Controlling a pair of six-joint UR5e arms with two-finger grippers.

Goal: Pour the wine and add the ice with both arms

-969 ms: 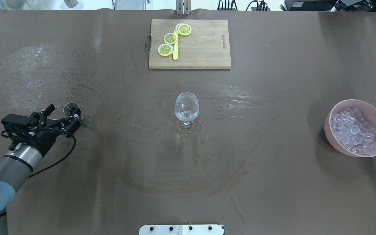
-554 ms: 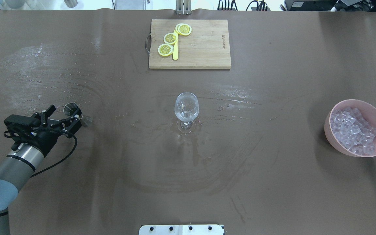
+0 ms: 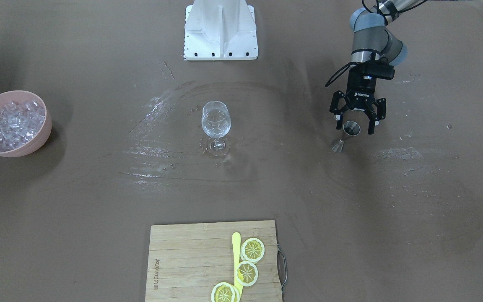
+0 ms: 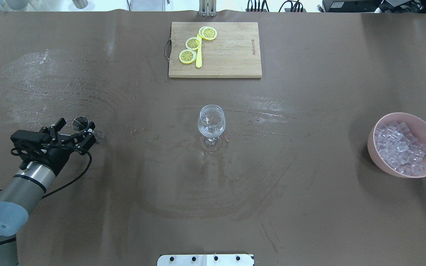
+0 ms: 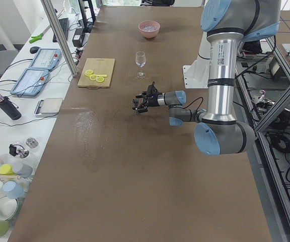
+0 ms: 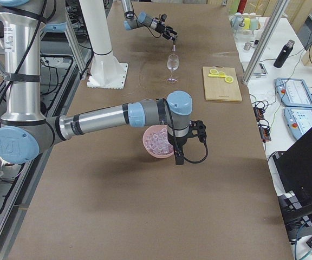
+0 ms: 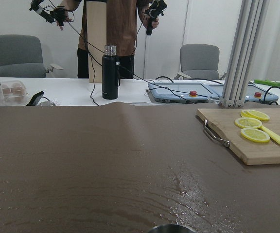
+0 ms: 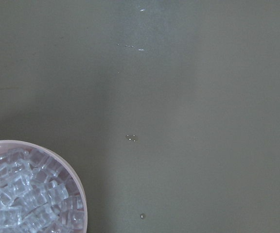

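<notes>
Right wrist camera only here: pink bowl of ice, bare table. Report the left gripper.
Observer: The left gripper is open, with a small metal measuring cup between its jaws, standing on the table.
Operator: Now locate the glass.
Observer: The wine glass stands upright mid-table, between that cup and your bowl, touching neither.

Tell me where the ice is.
The ice fills the pink bowl at the overhead view's right edge, far right of the wine glass.
</notes>
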